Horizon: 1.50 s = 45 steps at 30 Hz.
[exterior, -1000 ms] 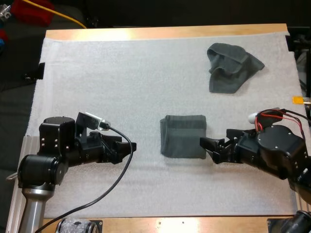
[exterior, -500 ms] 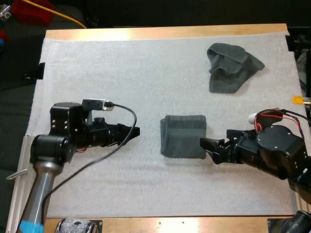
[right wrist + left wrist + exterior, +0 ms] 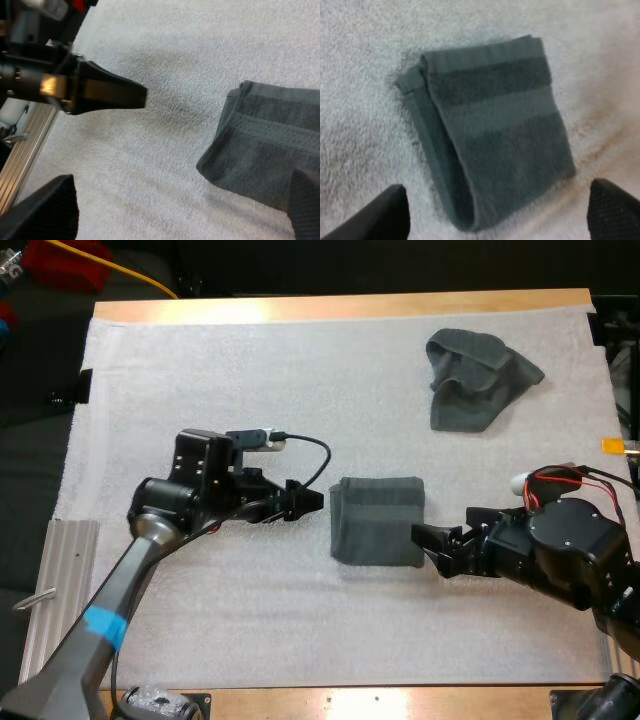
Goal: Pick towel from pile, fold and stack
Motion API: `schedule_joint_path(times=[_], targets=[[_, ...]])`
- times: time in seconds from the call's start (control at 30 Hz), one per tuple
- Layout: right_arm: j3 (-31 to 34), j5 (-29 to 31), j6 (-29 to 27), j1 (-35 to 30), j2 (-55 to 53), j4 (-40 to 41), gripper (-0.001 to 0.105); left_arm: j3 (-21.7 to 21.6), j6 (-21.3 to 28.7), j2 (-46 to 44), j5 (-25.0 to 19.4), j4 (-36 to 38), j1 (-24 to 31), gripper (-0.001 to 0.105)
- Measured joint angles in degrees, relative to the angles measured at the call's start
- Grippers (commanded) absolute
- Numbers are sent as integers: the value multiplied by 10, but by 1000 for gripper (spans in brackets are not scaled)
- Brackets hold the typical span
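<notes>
One dark grey-green folded towel (image 3: 378,520) lies at frame centre on the white mat (image 3: 250,390), left gripper (image 3: 315,500) and right gripper (image 3: 425,543) flanking it, fingers apart and empty; crumpled dark grey-green towel (image 3: 480,378), upper right, not yet folded or stacked.

A dark grey-green folded towel (image 3: 377,520) lies flat as a neat rectangle with a woven band, near the middle, slightly right. A crumpled towel (image 3: 478,378) of the same colour sits bunched at far right.

Two towels counted: one folded towel (image 3: 377,520), one crumpled towel (image 3: 478,378) far beyond it. Two hands: left hand (image 3: 310,500), right hand (image 3: 425,540), flanking the folded towel.
</notes>
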Motion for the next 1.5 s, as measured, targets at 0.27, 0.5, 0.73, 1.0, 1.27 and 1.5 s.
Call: schedule_joint_path(times=[0.27, 0.5, 0.73, 1.0, 1.27, 1.5], targets=[[0, 0, 0, 0, 0, 0, 82, 0, -19, 94, -6, -40, -17, 71], [0, 0, 0, 0, 0, 0, 82, 0, -51, 158, 14, -91, -17, 71], [0, 0, 0, 0, 0, 0, 82, 0, -70, 203, 33, -97, -17, 71], [0, 0, 0, 0, 0, 0, 82, 0, -88, 211, 49, -98, -18, 71], [0, 0, 0, 0, 0, 0, 82, -3, -100, 211, 35, -99, -70, 71], [0, 0, 0, 0, 0, 0, 82, -4, -151, 212, 28, -130, -112, 71]])
